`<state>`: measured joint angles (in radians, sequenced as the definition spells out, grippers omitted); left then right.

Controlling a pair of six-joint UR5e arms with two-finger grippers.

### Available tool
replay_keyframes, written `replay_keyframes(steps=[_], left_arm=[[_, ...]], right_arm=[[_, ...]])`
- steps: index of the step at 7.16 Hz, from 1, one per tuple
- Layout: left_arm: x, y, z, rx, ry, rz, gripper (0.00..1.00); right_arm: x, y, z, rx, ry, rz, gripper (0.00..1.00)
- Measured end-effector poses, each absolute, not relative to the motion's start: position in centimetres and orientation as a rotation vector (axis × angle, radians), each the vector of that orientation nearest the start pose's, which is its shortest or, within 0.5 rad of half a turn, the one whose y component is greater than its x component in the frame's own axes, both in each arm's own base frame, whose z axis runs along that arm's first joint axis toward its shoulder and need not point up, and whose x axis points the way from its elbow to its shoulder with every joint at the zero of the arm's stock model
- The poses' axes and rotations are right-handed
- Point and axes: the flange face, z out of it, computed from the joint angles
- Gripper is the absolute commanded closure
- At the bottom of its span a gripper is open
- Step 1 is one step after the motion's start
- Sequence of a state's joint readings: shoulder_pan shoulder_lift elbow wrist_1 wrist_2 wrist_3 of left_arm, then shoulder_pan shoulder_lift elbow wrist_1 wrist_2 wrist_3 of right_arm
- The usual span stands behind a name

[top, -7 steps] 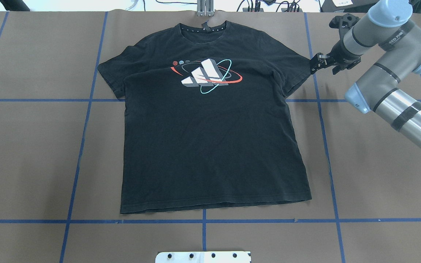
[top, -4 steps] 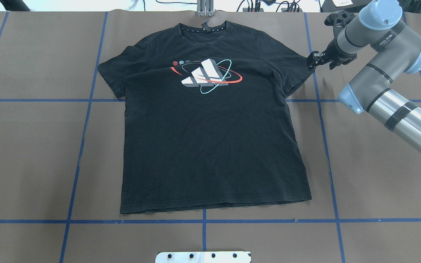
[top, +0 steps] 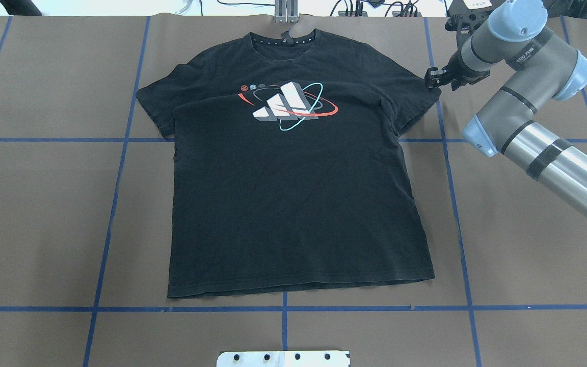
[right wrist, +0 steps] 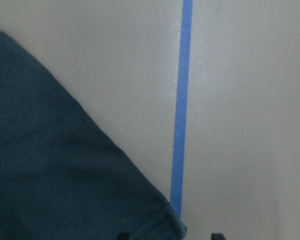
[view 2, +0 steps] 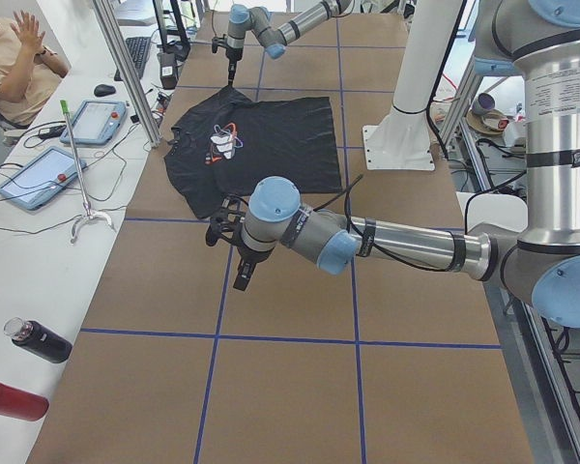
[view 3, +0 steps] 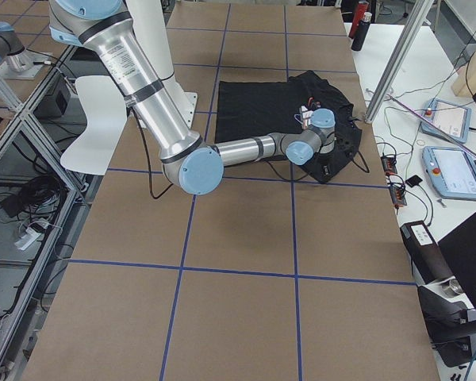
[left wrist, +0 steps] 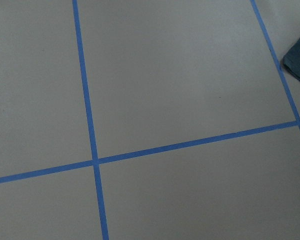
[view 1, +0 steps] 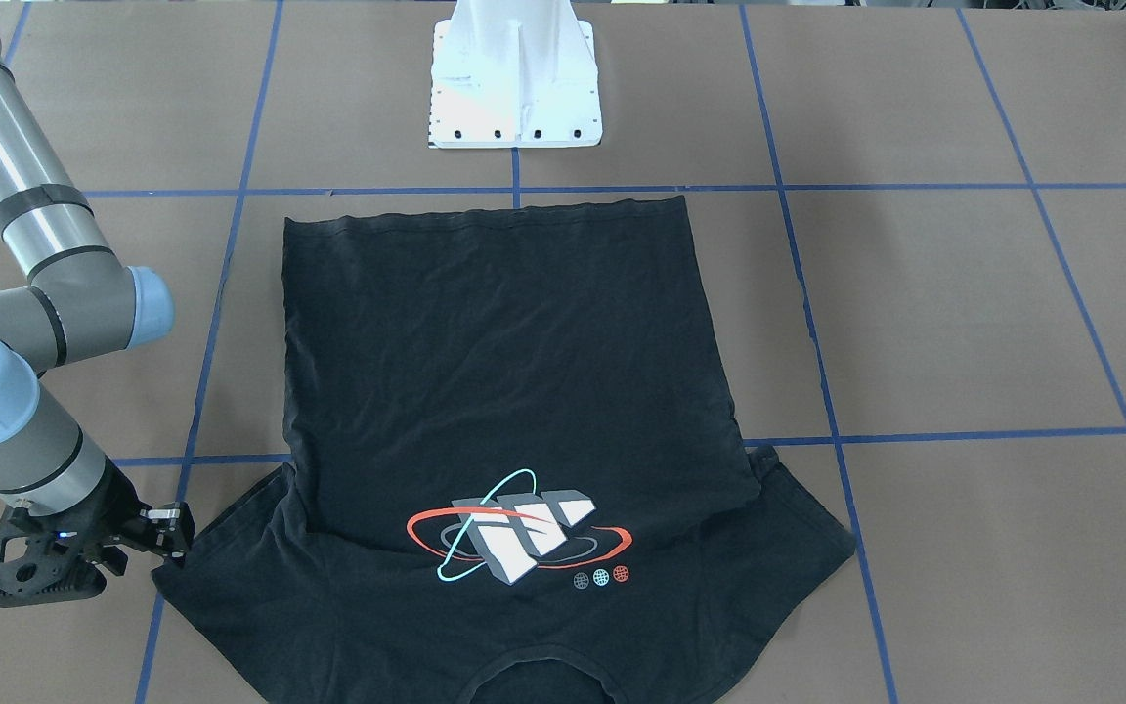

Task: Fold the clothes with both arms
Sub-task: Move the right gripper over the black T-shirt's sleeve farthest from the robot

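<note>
The left arm (view 2: pixel 406 242) reaches out high over the table (top: pixel 44 204), off the shirt's 9 o'clock side. The left gripper (view 2: pixel 240 282) points down above bare brown paper. It shows only in the side view, so I cannot tell how far its jaws are parted. Its wrist camera sees crossed blue tape (left wrist: pixel 92 160) and a scrap of dark cloth at 2 o'clock.

The shirt (top: pixel 293 193) lies flat and print up in the middle of the table, with the collar at 12 o'clock, the hem at 6 and both sleeves spread.

The right gripper (top: pixel 432 79) sits at the shirt's 2 o'clock, right at the tip of the sleeve (top: pixel 416 97). Its jaws are parted and grip nothing. In the wrist view the sleeve corner lies between the two fingertips (right wrist: pixel 216 235). The right arm (top: pixel 543 153) runs back towards 4 o'clock.
</note>
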<state>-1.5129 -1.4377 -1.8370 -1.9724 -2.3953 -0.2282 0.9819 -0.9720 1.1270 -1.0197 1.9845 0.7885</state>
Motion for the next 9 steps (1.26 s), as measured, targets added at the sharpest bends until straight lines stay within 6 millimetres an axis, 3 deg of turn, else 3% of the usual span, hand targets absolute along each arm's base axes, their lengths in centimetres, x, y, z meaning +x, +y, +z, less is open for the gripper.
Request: replay_keyframes(steps=[2,3,4,5,9], left_arm=[[-3.4,-45.5,53.8,0.386,0.865,0.065,0.0],[-3.4,-45.5,53.8,0.387,0.865,0.065,0.0],[-3.4,-45.5,53.7,0.389,0.865,0.066,0.0],[-3.4,-45.6,53.6,0.391,0.865,0.068,0.0],[-3.4,-45.5,53.4,0.396,0.865,0.069,0.0]], right_arm=[[-35.6,-68.7,46.2,0.301,-0.718,0.043,0.38],[-36.0,-68.9,46.6,0.303,-0.709,0.044,0.43],[-36.2,-69.1,47.2,0.302,-0.698,0.047,0.58],[-36.3,-69.4,47.4,0.305,-0.689,0.051,1.0],[-36.8,-69.8,47.1,0.309,-0.688,0.053,1.0]])
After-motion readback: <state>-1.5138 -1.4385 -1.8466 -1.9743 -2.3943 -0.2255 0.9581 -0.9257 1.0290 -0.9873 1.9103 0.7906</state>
